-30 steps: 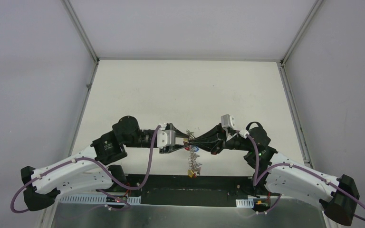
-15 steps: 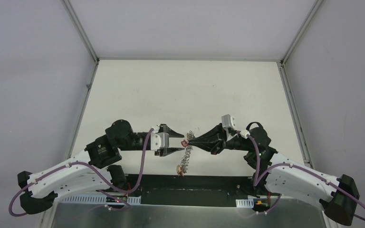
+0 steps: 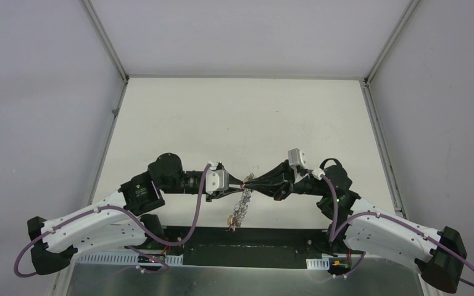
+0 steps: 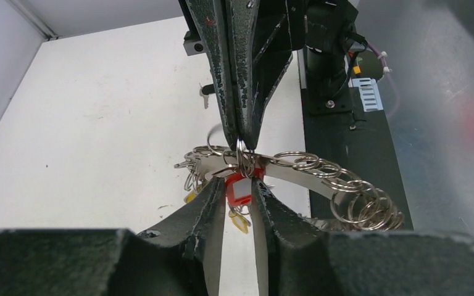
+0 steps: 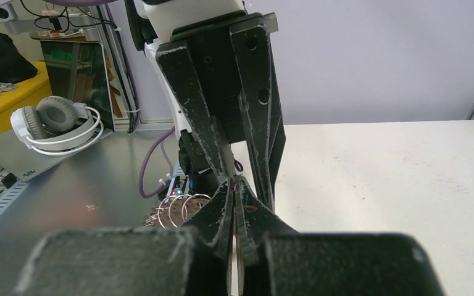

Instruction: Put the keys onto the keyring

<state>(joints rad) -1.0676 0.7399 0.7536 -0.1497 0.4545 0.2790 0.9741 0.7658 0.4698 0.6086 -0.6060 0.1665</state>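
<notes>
Count: 2 arms, 2 grippers, 1 keyring, 1 red-tagged key, 2 yellow tags at least, 1 loose key-like item, 1 pr headphones.

Left gripper (image 3: pixel 239 184) & right gripper (image 3: pixel 250 182): tip to tip over the near-centre part of the white table (image 3: pixel 241 117), raised above its surface.

Keyring (image 4: pixel 296 174): flat silver band, hanging in mid-air under the meeting point, not resting on the table. Strung w/ many small split rings (image 4: pixel 364 203), too overlapped to count, a dozen or more.

Right jaws: clenched, pinching a thin wire loop at the top of the keyring, whole bunch dangling below.

Left jaws: narrow gap, one finger each side of the red-tagged key (image 4: pixel 242 183), just under the band. Can't tell whether squeezing the tag or only flanking it.

Yellow tags (image 4: pixel 241 224): lower down, partly behind the left fingers.

Around: small key-like item (image 4: pixel 205 92) flat on the table beyond the right gripper, seen from the left wrist; too small to read head colour. Black base strip (image 3: pixel 247 237) along the near edge, purple cables (image 3: pixel 194 206) looping along both arms. Off the table, in the right wrist view: white-grey headphones (image 5: pixel 55 123) at far left.

In the way / hidden: from the right wrist, own fingers plus the left gripper blocking nearly all the bunch, approx 3 rings peeking out at left. From the top, bunch too small to sort tags; a yellowish one at the lowest end. Left wrist view: bottom filled w/ blurred gripper body, cutting off the band's lower right.
</notes>
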